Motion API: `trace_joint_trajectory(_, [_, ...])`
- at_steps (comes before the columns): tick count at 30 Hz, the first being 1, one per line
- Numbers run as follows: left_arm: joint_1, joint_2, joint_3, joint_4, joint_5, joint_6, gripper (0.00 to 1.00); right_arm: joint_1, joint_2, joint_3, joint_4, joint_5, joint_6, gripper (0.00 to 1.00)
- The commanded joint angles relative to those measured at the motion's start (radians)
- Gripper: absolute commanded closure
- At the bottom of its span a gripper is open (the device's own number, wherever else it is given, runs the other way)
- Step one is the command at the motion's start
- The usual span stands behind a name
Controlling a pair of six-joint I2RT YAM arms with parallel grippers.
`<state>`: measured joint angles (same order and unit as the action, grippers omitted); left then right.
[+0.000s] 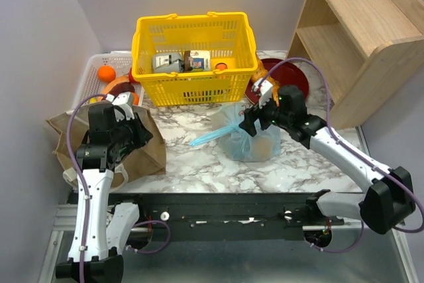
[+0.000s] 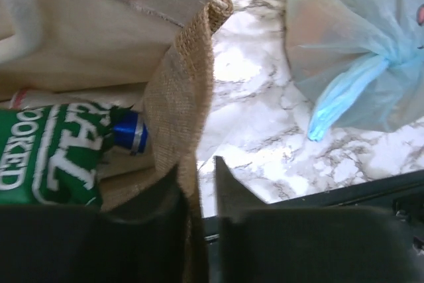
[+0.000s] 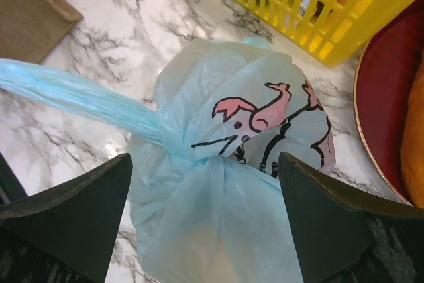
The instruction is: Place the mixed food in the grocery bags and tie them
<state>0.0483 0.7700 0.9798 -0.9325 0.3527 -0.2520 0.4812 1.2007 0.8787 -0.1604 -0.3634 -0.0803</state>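
Marble (image 1: 199, 164); two bags (image 1: 255, 140) (image 1: 156, 154), perhaps one can (image 2: 129, 134)

A white marble-patterned counter (image 1: 192, 157) with grey veins carries a yellow mesh basket (image 1: 199, 87) at the back centre. A white tray (image 1: 89, 77) lies to the basket's left and a dark red plate (image 1: 298, 81) to its right. In front of the basket sits a knotted light-blue plastic bag (image 1: 248, 138) printed with a pink cartoon animal, and a tan bag (image 1: 149, 150) stands open at the left edge, well apart from it.
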Motion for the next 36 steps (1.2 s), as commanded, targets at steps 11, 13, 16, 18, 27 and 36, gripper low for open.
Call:
trace_joint_trajectory(11, [-0.376, 0.161, -0.012, 0.405, 0.138, -0.030, 0.92, 0.200, 0.243, 0.103, -0.111, 0.470, -0.147, 0.11])
trace_joint_trajectory(13, [-0.432, 0.224, 0.009, 0.426, 0.126, -0.021, 0.92, 0.200, 0.261, 0.105, -0.123, 0.526, -0.145, 0.14])
trace_joint_trajectory(16, [-0.525, 0.287, 0.051, 0.435, 0.086, -0.006, 0.93, 0.198, 0.283, 0.101, -0.128, 0.544, -0.135, 0.37])
trace_joint_trajectory(18, [-0.557, 0.304, 0.069, 0.445, 0.065, -0.003, 0.94, 0.200, 0.283, 0.098, -0.129, 0.566, -0.098, 0.64])
trace_joint_trajectory(27, [-0.587, 0.316, 0.086, 0.558, 0.112, -0.013, 1.00, 0.124, 0.137, 0.138, -0.181, 0.609, -0.044, 0.99])
trace_joint_trajectory(36, [-0.813, 0.575, 0.206, 0.773, 0.045, -0.029, 1.00, -0.081, -0.145, 0.170, -0.211, 0.426, 0.076, 0.99])
